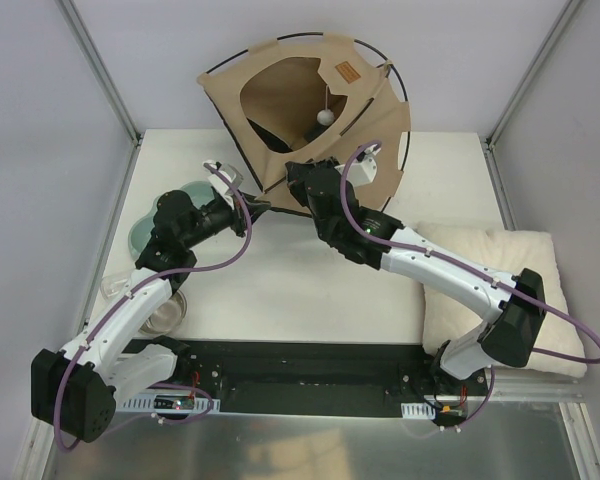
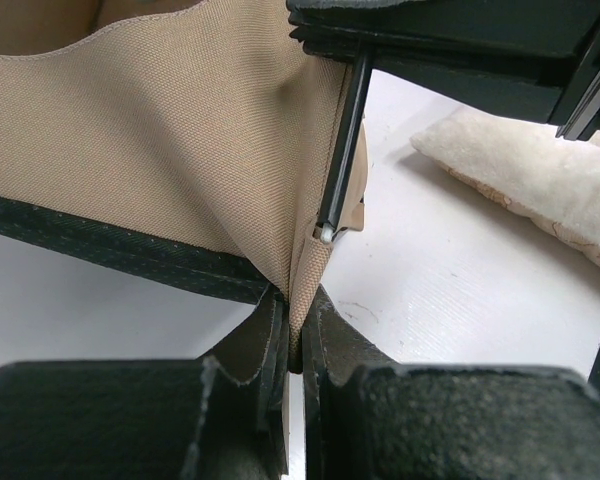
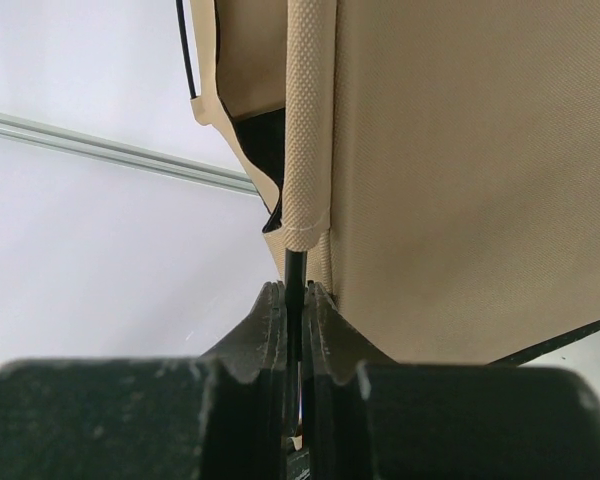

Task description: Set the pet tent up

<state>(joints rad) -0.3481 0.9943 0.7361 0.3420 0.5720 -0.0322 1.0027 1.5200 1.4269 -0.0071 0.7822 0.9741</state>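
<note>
The pet tent [image 1: 280, 100] stands at the back of the table, tan fabric with a black lining, a white pom-pom [image 1: 325, 117] hanging in its opening and a brown label patch [image 1: 346, 72]. Thin black poles [image 1: 405, 95] arch over it. My left gripper [image 1: 252, 207] is shut on a fold of tan fabric [image 2: 298, 300] at the tent's near bottom corner. My right gripper [image 1: 298, 175], just to the right, is shut on a black pole [image 3: 296, 270] below the tan sleeve [image 3: 308, 120]. The pole's white tip [image 2: 325, 235] sits against the fabric corner.
A fluffy cream cushion [image 1: 500, 280] lies on the right side of the table. A greenish dish [image 1: 145, 225] and clear glass containers [image 1: 165, 312] sit at the left edge, beside my left arm. Metal frame posts [image 1: 100, 70] rise at the back corners.
</note>
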